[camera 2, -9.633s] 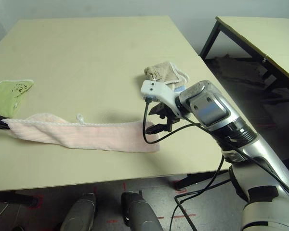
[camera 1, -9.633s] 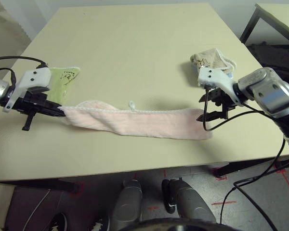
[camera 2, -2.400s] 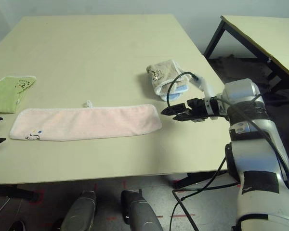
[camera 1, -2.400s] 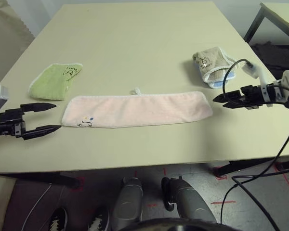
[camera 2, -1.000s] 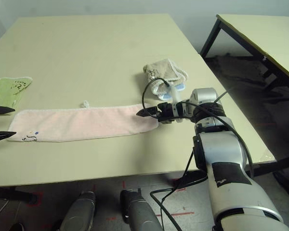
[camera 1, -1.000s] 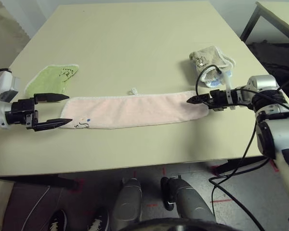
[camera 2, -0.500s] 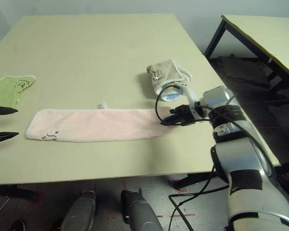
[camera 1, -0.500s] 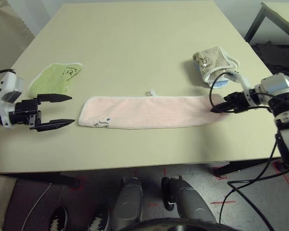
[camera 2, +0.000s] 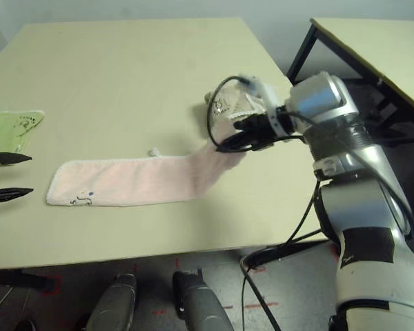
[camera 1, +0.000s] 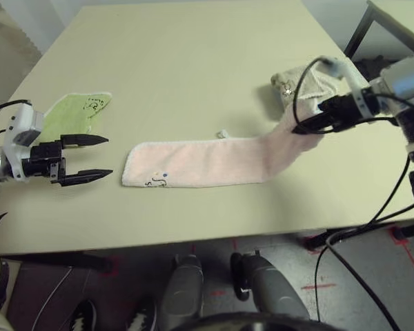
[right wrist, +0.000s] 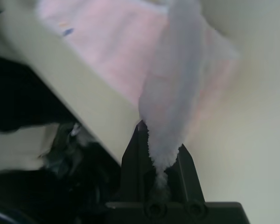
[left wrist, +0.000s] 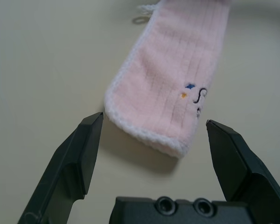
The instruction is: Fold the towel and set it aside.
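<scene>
Towel (camera 1: 207, 162): pink ribbed terry strip, long axis left-right across frame centre; right end lifted, pinched in right gripper (camera 1: 302, 128). Left gripper (camera 1: 96, 157): fingers spread wide.

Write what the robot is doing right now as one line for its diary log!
right pincer: shut on towel, end lifted off table | left pincer: open, beside towel's other end | step: folding

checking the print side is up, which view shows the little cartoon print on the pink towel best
The left wrist view: the cartoon print on the towel sits large, facing up, between the open left claw fingers. Both eye views show it as a tiny dark mark at the towel's left end. The right wrist view shows the towel end pinched in the right claw.
</scene>
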You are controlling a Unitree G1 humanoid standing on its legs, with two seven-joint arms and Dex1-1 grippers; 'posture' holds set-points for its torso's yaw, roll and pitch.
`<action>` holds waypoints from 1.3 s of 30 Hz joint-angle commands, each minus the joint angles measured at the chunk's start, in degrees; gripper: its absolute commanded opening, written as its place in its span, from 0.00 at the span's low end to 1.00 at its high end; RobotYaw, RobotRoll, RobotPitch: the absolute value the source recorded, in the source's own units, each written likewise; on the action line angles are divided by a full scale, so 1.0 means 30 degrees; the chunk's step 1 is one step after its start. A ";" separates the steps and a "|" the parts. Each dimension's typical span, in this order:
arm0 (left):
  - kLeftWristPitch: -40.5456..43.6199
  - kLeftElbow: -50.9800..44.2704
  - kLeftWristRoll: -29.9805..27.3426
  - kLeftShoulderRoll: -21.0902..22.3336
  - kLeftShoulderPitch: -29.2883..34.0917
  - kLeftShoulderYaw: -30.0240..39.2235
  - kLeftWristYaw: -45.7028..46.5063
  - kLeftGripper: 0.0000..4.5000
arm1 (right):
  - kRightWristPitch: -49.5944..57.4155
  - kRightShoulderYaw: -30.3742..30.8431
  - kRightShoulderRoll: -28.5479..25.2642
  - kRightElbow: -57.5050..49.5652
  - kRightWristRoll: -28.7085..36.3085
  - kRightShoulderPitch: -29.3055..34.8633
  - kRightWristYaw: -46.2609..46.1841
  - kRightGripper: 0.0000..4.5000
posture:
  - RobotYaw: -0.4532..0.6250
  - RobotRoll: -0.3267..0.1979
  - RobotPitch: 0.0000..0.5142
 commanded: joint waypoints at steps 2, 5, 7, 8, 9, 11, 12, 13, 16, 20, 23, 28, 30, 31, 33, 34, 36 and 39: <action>-0.0217 0.0207 0.0131 0.0388 0.0079 -0.0165 -0.0089 1.00 | 0.0669 -0.0882 0.1018 -0.1054 0.2825 0.1278 -0.3739 0.01 | 0.56 0.62 0.34; -0.0271 0.0216 0.0067 0.0584 0.0234 -0.0119 -0.0089 1.00 | 0.0669 -0.2336 0.2385 -0.0205 0.3789 0.1742 -0.6692 0.01 | 0.56 0.62 0.34; -0.0302 0.0153 0.0000 0.0684 0.0368 -0.0080 -0.0089 1.00 | 0.0669 -0.3506 0.3292 0.0295 0.4182 0.1976 -0.8580 0.01 | 0.57 0.62 0.34; -0.0311 0.0099 -0.0052 0.0747 0.0460 -0.0056 -0.0089 1.00 | 0.0669 -0.4139 0.3745 0.0554 0.4366 0.2064 -0.9515 0.01 | 0.57 0.62 0.34; -0.0322 0.0054 -0.0096 0.0802 0.0540 -0.0033 -0.0089 1.00 | 0.0669 -0.4664 0.4109 0.0740 0.4543 0.2140 -1.0325 0.01 | 0.57 0.62 0.34; -0.0364 -0.0005 -0.0148 0.0894 0.0689 0.0008 -0.0089 1.00 | 0.0669 -0.5544 0.4681 0.0971 0.4784 0.2359 -1.1846 0.01 | 0.57 0.62 0.33; -0.0383 -0.0018 -0.0160 0.0922 0.0735 0.0021 -0.0089 1.00 | 0.0669 -0.5842 0.4844 0.1007 0.4937 0.2460 -1.2457 0.01 | 0.57 0.62 0.33; -0.0408 -0.0003 -0.0164 0.0955 0.0763 0.0041 -0.0089 1.00 | 0.0669 -0.5983 0.4895 0.0948 0.5102 0.2604 -1.2993 0.01 | 0.57 0.62 0.33; -0.0496 0.0102 -0.0140 0.1006 0.0752 0.0109 -0.0089 1.00 | 0.0669 -0.5853 0.4623 0.0697 0.6026 0.2896 -1.4052 0.01 | 0.57 0.62 0.33; -0.0578 0.0256 -0.0104 0.0992 0.0624 0.0149 -0.0089 1.00 | 0.0669 -0.5381 0.4149 0.0558 0.7900 0.2944 -1.4984 0.01 | 0.57 0.62 0.33; -0.0654 0.0395 -0.0046 0.0922 0.0510 0.0163 -0.0089 1.00 | 0.0669 -0.5152 0.3956 0.0482 0.9561 0.2957 -1.5834 0.16 | 0.57 0.62 0.33; -0.0808 0.0804 0.0113 0.0807 0.0256 0.0170 -0.0089 1.00 | 0.0669 -0.5038 0.3627 0.0627 1.1875 0.2844 -1.7383 0.55 | 0.57 0.62 0.32; -0.0862 0.0961 0.0160 0.0791 0.0164 0.0156 -0.0089 1.00 | 0.0669 -0.5186 0.3617 0.0801 1.2694 0.2722 -1.8065 0.72 | 0.57 0.62 0.32; -0.0885 0.1025 0.0180 0.0784 0.0126 0.0149 -0.0089 1.00 | 0.0669 -0.5290 0.3650 0.0891 1.3078 0.2670 -1.8415 0.80 | 0.57 0.62 0.32; -0.0940 0.1163 0.0246 0.0770 0.0045 0.0136 -0.0089 1.00 | 0.0669 -0.5781 0.3960 0.1258 1.3859 0.2457 -1.9247 0.98 | 0.57 0.62 0.32; -0.0963 0.1230 0.0282 0.0762 0.0005 0.0136 -0.0089 1.00 | 0.0669 -0.5990 0.4086 0.1414 1.4231 0.2353 -1.9595 0.99 | 0.57 0.62 0.32; -0.1016 0.1402 0.0359 0.0751 -0.0094 0.0145 -0.0089 1.00 | 0.0669 -0.6371 0.4259 0.1892 1.5295 0.2044 -2.0252 0.99 | 0.57 0.62 0.32; -0.1078 0.1648 0.0451 0.0783 -0.0238 0.0172 -0.0089 1.00 | 0.0669 -0.6659 0.4140 0.2103 1.7236 0.1681 -2.0934 0.99 | 0.57 0.62 0.32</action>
